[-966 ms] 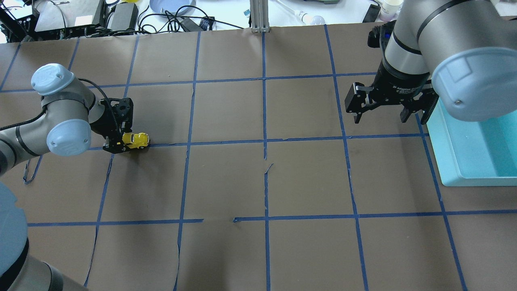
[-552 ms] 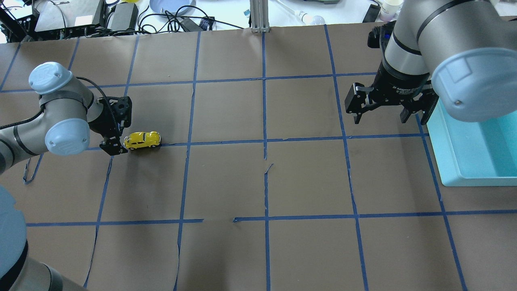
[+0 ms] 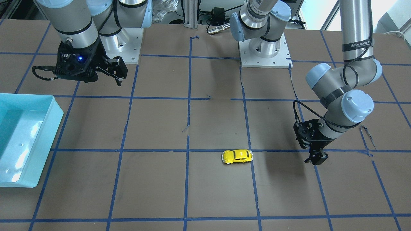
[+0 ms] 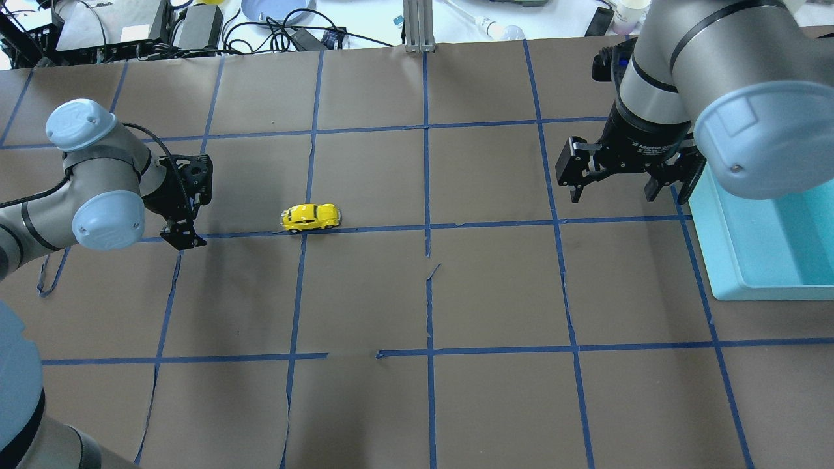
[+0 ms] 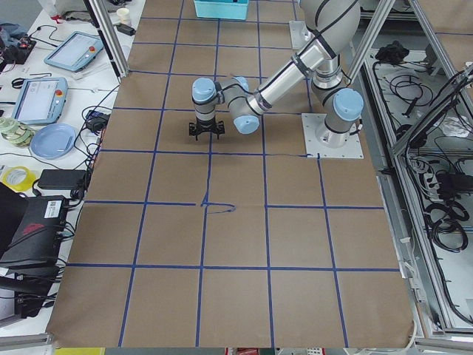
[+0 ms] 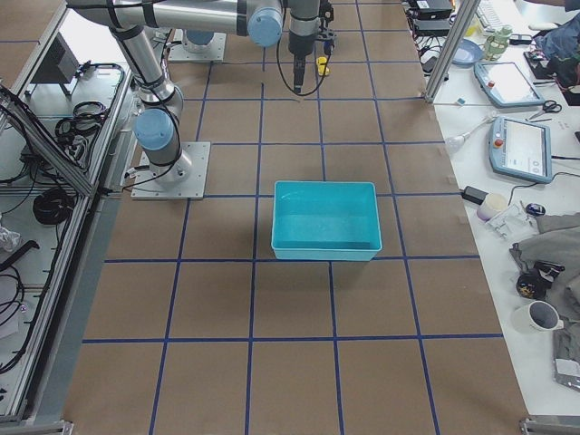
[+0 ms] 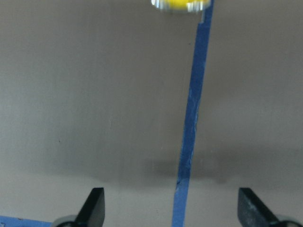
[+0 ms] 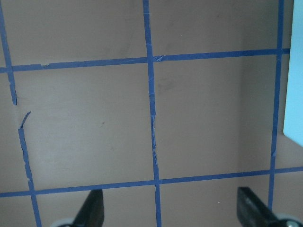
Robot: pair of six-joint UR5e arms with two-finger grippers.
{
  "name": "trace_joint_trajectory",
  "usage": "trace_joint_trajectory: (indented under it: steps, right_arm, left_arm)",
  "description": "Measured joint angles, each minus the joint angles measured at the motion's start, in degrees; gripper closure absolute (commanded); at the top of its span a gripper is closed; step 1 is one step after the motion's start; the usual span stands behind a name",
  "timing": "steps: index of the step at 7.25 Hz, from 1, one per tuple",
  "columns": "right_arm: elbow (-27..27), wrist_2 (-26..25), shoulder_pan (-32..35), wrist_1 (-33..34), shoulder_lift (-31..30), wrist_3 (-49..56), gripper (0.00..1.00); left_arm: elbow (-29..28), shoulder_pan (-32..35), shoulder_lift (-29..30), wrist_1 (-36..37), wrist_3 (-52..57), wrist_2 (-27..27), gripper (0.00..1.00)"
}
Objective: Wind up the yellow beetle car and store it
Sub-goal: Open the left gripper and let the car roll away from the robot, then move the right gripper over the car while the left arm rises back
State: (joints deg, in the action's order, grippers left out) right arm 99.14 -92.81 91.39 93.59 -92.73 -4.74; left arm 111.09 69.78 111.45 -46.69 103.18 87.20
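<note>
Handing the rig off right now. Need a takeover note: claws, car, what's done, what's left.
Left claw: open, empty, low over the table.
Right claw: open, empty, hovering beside the teal bin.
Yellow beetle car: free on the table, upright on its wheels, at a blue tape line, apart from both claws.
Done: a second ago the car sat at the left claw. It has since run toward the table's middle, so wind-up and release look finished.
Left: pick the car up, probably once it stops, and store it, presumably in the bin.
</note>
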Motion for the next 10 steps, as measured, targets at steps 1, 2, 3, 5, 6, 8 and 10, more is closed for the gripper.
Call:
trace_joint_trajectory:
  steps: [1, 2, 3, 5, 6, 8, 10]
  right_arm:
    - [0.0, 0.0, 0.0, 0.0, 0.0, 0.0, 0.0]
    - [0.0, 0.0, -0.1, 0.1, 0.0, 0.0, 0.0]
    - [0.0, 0.0, -0.3, 0.1, 0.1, 0.0, 0.0]
    - [-0.1, 0.0, -0.8, 0.7, 0.3, 0.5, 0.0]
    - [-0.1, 0.0, -1.5, 0.8, 0.3, 0.8, 0.0]
    - [0.0, 0.1, -3.6, 1.0, 0.6, 1.0, 0.0]
    - [-0.1, 0.1, -4.9, 3.6, 3.4, 2.4, 0.0]
  left_arm:
    - [0.0, 0.0, 0.0, 0.0, 0.0, 0.0, 0.0]
    - [0.0, 0.0, 0.0, 0.0, 0.0, 0.0, 0.0]
    - [0.0, 0.0, 0.0, 0.0, 0.0, 0.0, 0.0]
    - [-0.1, 0.0, -0.1, 0.0, -0.1, 0.0, 0.0]
    - [-0.1, 0.0, -0.3, 0.0, -0.1, 0.1, 0.0]
    - [-0.2, 0.1, -0.8, -0.3, -0.1, 0.3, 0.0]
    - [-1.0, 1.6, -3.8, -2.6, -5.3, 0.2, 0.0]
